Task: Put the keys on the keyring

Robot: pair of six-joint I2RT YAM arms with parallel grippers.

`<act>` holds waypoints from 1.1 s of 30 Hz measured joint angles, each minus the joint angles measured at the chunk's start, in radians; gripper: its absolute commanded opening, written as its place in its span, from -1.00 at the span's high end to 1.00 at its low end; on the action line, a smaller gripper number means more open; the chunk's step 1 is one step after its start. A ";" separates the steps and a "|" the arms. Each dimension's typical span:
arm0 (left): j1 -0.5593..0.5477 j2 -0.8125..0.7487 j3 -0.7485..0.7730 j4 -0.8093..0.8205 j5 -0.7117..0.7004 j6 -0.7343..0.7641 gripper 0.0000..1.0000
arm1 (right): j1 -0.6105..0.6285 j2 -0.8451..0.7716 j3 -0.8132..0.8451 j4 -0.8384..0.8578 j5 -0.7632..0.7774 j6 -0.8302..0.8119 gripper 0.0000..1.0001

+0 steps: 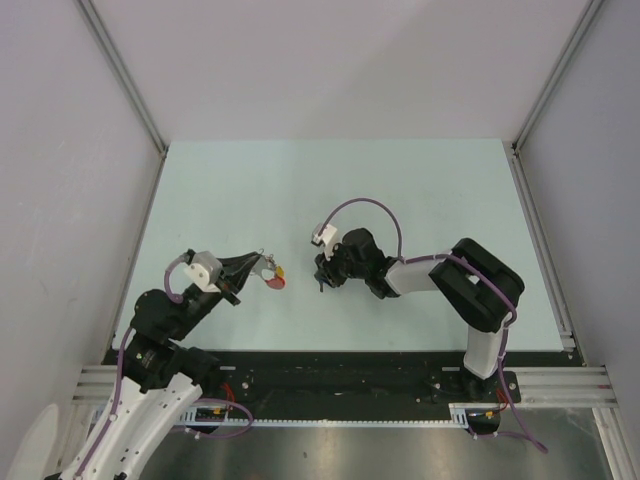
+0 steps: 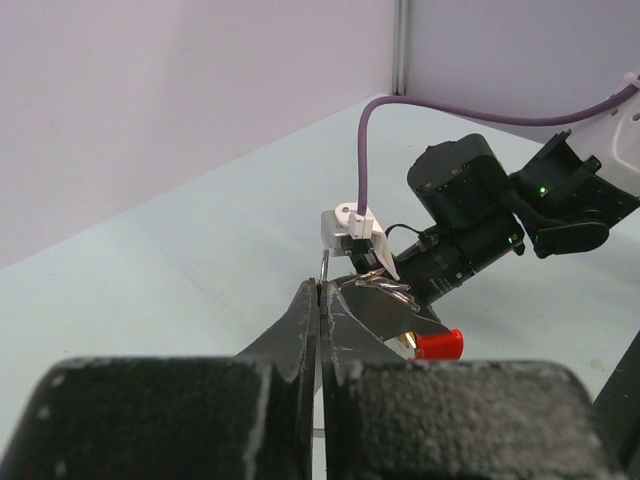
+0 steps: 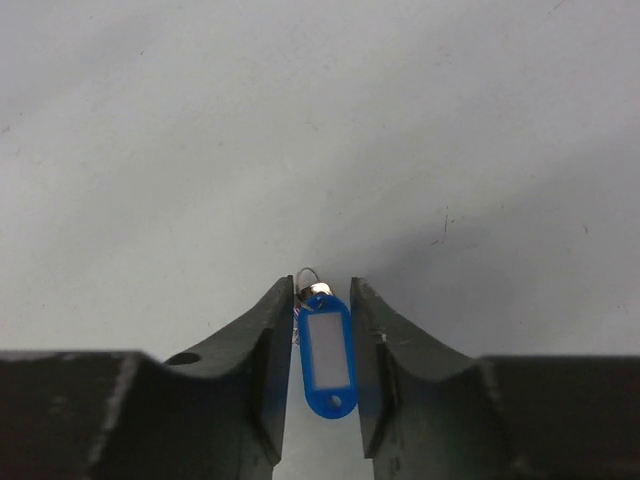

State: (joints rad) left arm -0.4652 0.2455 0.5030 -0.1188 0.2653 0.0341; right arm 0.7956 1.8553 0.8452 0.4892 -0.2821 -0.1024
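Two arms over the pale counter [image 1: 300, 190], seen from the near edge. Left: the left end effector [image 2: 318, 290] is pinched fully closed on the keyring [image 2: 440, 345], gripping the thin silver wire of the ring so that the red band hangs just past the fingertips and clear of the counter; from above, a yellow tag [image 1: 279, 270] sits close against the same bunch. Right: the right end effector [image 3: 322, 283] points down at the counter near the middle, well apart from the left one, with its jaws standing a little open. A key with a blue tag [image 3: 326, 362] sits lengthwise between the two fingers [image 3: 262, 350], its small silver loop at the fingertip end. A narrow gap shows on the tag's left side, and the right finger lies just beside it. Whether that finger touches the tag cannot be told.
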 measured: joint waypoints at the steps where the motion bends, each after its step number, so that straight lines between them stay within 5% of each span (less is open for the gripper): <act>1: 0.001 0.000 0.000 0.000 0.000 0.000 0.99 | 0.000 -0.002 0.000 -0.004 0.003 0.002 0.20; 14: 0.007 -0.002 -0.010 0.001 -0.001 0.000 0.99 | -0.013 -0.082 0.064 -0.158 0.014 0.037 0.12; 33: 0.023 -0.023 -0.017 0.005 -0.019 -0.008 0.99 | 0.068 -0.024 0.097 -0.204 0.092 -0.156 0.22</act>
State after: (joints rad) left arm -0.4427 0.2230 0.4862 -0.1143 0.2462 0.0261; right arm 0.8631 1.8309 0.9421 0.2848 -0.1898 -0.2584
